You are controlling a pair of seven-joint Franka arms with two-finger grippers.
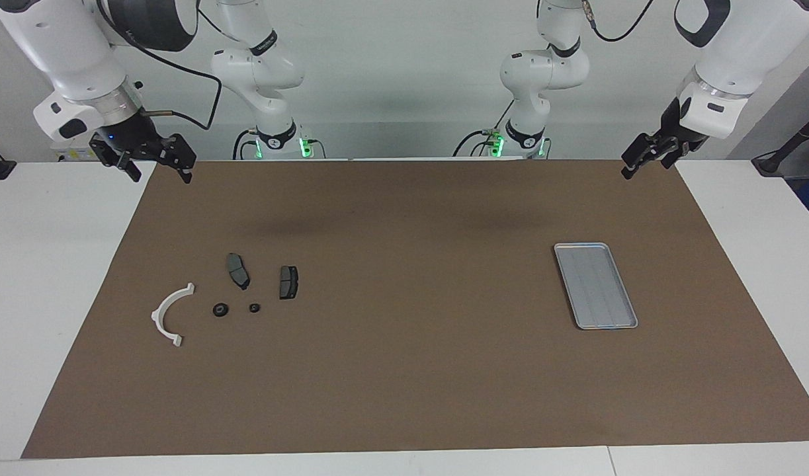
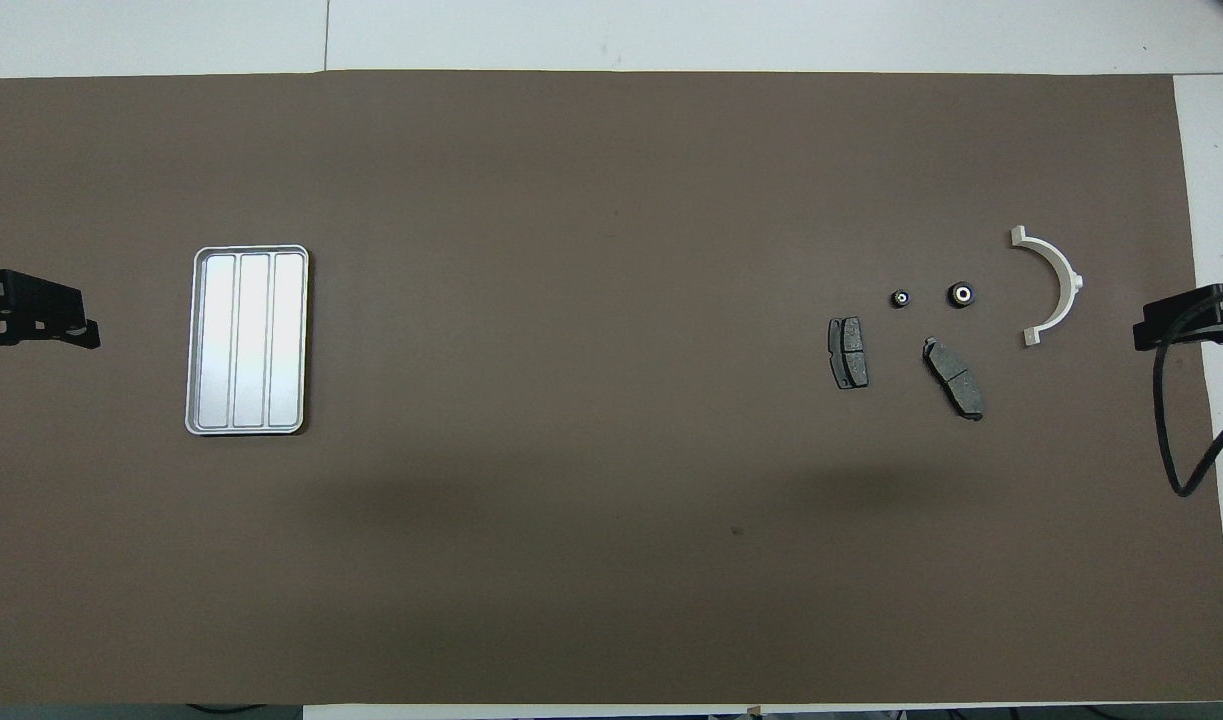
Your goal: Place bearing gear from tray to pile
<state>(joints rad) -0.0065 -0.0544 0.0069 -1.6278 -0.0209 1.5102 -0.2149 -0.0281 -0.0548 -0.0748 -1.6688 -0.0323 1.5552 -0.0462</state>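
Tray (image 1: 595, 285) (image 2: 247, 340), one: toward my left arm's end of the mat (image 1: 404, 370), long axis running away from me, nothing in it.
Bearing gears, two: larger (image 1: 220, 309) (image 2: 961, 294) and smaller (image 1: 255, 307) (image 2: 900, 298), side by side in the pile toward my right arm's end.
Brake pads, two (image 1: 238, 270) (image 1: 288, 281).
White bracket (image 1: 169, 315), one.
My left gripper (image 1: 642, 158) and right gripper (image 1: 154, 162): both wide open, holding nothing, raised at the mat's two ends.

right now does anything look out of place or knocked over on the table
Nothing stands out. The tray lies flat with nothing in it; two small bearing gears, two brake pads and the white bracket lie apart on the mat, none spilled or visibly damaged.
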